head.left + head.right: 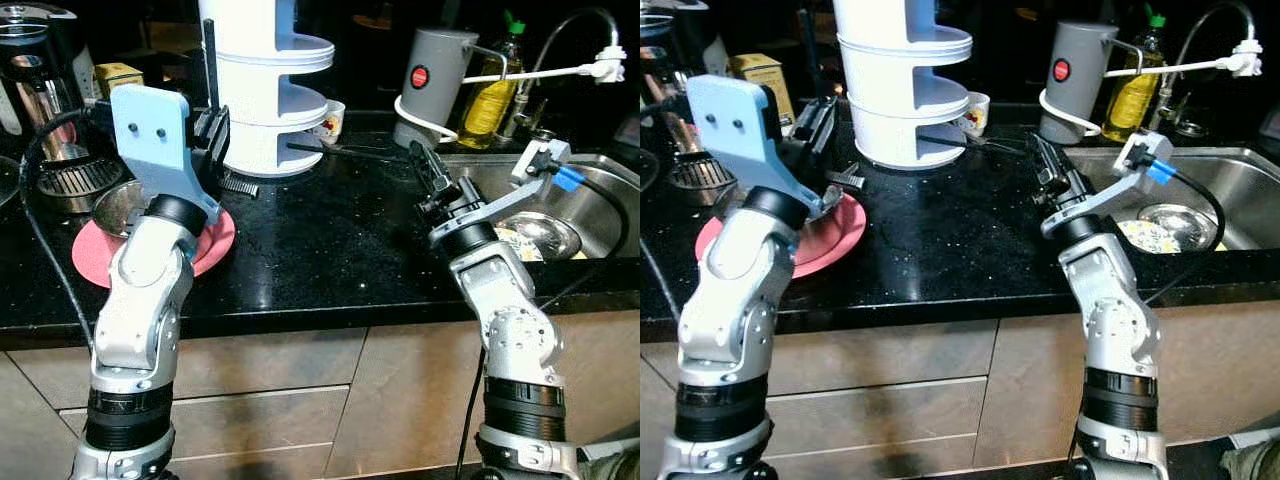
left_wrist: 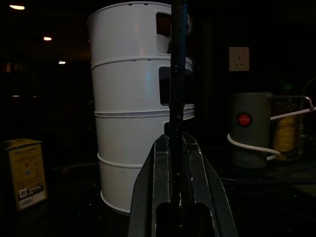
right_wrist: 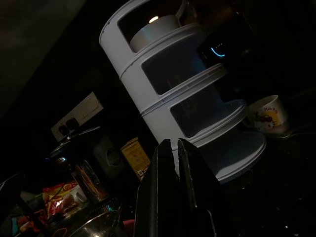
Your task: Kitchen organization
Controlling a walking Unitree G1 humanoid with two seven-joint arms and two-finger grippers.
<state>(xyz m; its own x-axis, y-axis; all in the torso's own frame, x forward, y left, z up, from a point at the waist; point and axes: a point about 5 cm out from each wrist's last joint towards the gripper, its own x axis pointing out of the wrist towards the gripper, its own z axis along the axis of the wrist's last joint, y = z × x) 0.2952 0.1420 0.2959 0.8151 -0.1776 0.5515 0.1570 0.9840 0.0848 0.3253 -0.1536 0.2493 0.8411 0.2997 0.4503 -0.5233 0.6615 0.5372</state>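
At the counter's left edge a metal bowl (image 1: 118, 205) sits on a pink plate (image 1: 215, 240). Above it the left gripper (image 1: 212, 128) is clamped on a thin black stick (image 1: 210, 60), held upright just beside the white tiered rack (image 1: 270, 90). Keep the stick vertical and clear of the shelves. The right gripper (image 1: 425, 170), fingers nearly together and empty, hovers beside the sink (image 1: 600, 200).

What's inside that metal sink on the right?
In the sink lies a round metal bowl or lid with something pale yellow beside it. The right arm and the counter edge hide the rest.
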